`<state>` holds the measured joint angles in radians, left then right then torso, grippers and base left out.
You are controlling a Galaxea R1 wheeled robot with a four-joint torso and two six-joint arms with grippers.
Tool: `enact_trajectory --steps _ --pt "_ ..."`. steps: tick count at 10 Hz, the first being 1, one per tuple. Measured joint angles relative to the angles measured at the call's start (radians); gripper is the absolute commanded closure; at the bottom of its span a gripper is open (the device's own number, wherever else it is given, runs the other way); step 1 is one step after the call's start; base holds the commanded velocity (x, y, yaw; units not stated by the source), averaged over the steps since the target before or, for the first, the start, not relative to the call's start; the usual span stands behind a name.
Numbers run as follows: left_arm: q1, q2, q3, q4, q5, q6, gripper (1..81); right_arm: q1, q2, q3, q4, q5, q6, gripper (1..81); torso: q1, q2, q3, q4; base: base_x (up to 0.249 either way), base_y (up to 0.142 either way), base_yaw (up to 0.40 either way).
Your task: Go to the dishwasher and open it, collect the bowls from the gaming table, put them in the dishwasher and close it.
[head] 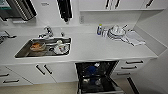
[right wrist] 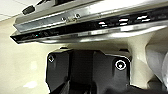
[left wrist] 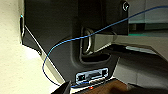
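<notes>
dishwasher (head: 96, 76) open below white surface (head: 100, 47); blue bowl (head: 91, 70) seems racked | step: close door; lift its edge squarely | tool state: cannot tell

The left wrist's dark plate (left wrist: 57, 37) hangs close over pale floor, with a thin blue cable (left wrist: 50, 55) looping across it. The right wrist's dark plate (right wrist: 85, 72), round fittings at its corners, sits low. I can't make out either gripper's fingers.
</notes>
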<state>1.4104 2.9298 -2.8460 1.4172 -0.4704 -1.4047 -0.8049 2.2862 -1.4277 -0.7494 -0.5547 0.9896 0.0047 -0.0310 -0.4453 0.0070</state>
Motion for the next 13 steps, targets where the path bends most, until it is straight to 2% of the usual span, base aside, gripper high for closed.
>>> enact_trajectory --steps 2,4,7,9,13 --pt "0.001 -0.011 0.0 -0.012 0.0 0.0 1.0 -0.105 -0.028 -0.001 0.002 0.064 -0.03 1.0 0.0 0.0 0.0 0.0 0.0 0.0 0.0" --pt "0.002 -0.021 0.001 -0.034 -0.001 0.0 1.0 -0.207 -0.03 -0.033 0.006 0.166 -0.059 1.0 0.0 0.0 0.0 0.0 0.0 0.0 0.0" --pt "0.002 -0.032 0.001 -0.045 0.0 0.0 1.0 -0.339 -0.009 -0.212 0.006 0.314 -0.087 1.0 0.0 0.0 0.0 0.0 0.0 0.0 0.0" --pt "0.002 -0.032 0.001 -0.084 0.0 0.0 1.0 -0.388 0.053 -0.347 0.006 0.401 -0.103 1.0 0.0 0.0 0.0 0.0 0.0 0.0 0.0" --pt "0.002 -0.031 0.001 -0.094 0.019 0.0 1.0 -0.479 0.211 -0.591 0.005 0.489 -0.115 1.0 0.0 0.0 0.001 0.0 0.0 0.0 0.0"
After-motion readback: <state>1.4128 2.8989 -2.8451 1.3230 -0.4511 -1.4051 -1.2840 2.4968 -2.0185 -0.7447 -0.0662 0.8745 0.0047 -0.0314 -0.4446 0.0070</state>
